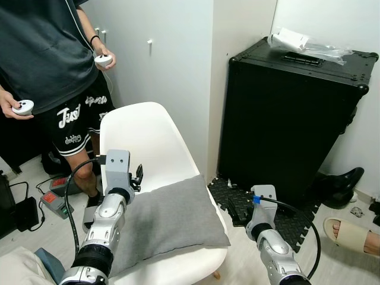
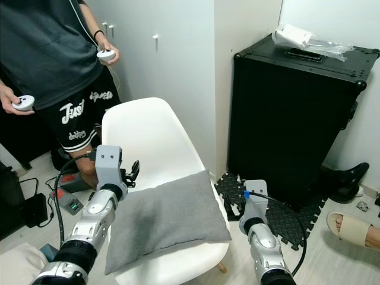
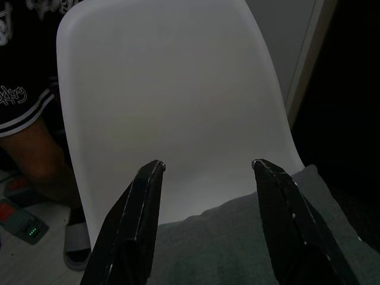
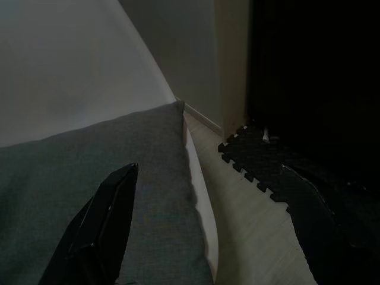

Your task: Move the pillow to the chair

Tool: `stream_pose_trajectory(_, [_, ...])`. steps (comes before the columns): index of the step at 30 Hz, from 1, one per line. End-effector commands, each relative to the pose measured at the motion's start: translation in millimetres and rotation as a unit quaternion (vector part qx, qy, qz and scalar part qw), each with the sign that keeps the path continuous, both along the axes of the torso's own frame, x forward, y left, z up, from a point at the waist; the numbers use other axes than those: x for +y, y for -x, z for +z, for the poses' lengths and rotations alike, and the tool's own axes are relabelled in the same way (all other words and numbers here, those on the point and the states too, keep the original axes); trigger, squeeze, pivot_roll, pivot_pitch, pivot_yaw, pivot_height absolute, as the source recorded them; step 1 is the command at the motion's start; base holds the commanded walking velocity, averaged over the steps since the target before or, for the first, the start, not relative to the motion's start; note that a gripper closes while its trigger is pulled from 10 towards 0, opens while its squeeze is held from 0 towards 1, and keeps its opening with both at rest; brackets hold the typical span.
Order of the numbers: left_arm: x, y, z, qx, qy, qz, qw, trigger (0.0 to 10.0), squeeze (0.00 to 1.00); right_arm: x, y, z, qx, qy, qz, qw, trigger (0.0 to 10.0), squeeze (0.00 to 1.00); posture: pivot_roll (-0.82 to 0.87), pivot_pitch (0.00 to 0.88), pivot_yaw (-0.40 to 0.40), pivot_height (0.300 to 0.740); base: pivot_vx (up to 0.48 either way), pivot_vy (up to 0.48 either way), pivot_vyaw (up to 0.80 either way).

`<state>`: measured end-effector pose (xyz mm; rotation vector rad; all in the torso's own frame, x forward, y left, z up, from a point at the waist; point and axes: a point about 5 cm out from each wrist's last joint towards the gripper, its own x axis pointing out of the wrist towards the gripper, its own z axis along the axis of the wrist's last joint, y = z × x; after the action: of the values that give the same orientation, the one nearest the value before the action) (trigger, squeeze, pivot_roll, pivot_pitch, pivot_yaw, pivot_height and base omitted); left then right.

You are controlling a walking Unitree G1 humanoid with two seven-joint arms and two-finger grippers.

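Observation:
A grey pillow [image 1: 169, 222] lies flat on the seat of the white chair [image 1: 148, 136], its near corner hanging over the front edge. My left gripper [image 3: 208, 166] hovers open just above the pillow's back left edge, its fingers pointing at the chair's backrest with nothing between them. My right gripper [image 4: 208, 169] is open too, low beside the chair's right side. One of its fingers is over the pillow's right edge, the other over the floor mat.
A person [image 1: 47, 65] stands close behind the chair on the left, holding two white controllers. A tall black case [image 1: 291, 113] fills the right side, with a black foam mat [image 1: 273, 214] at its foot. A sandalled foot [image 1: 350, 234] is at far right.

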<state>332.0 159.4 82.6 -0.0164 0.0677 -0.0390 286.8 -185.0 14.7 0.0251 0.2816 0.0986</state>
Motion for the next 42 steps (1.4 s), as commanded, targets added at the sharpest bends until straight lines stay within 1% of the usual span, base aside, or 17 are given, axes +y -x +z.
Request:
stream_pose_trajectory(1, [0.2, 4.1, -8.0, 0.018, -0.006, 0.0, 1.0, 10.0, 0.0, 1.8, 3.0, -4.6, 0.013, -0.001, 0.0, 1.0, 10.0, 0.0, -0.05, 0.064, 0.04, 0.74, 0.0, 0.0, 0.0])
stream_pose_trajectory(15, [-1.3, 5.1, -9.2, 0.02, -0.006, -0.003, 1.0, 10.0, 0.0, 2.6, 3.0, -5.4, 0.015, -0.001, 0.001, 1.0, 10.0, 0.0, -0.05, 0.067, 0.038, 0.74, 0.0, 0.0, 0.0])
stream_pose_trajectory(17, [-1.2, 5.0, -9.1, 0.02, -0.006, -0.003, 1.0, 10.0, 0.0, 2.7, 2.9, -5.4, 0.014, -0.001, 0.002, 1.0, 10.0, 0.0, -0.05, 0.067, 0.039, 0.74, 0.0, 0.0, -0.46])
stream_pose_trajectory(42, [3.8, 1.8, -4.8, 0.019, -0.017, -0.01, 1.0, 10.0, 0.0, 5.4, 2.6, -7.2, 0.017, -0.012, -0.013, 1.0, 10.0, 0.0, -0.03, 0.064, 0.068, 0.74, 0.0, 0.0, -0.8])
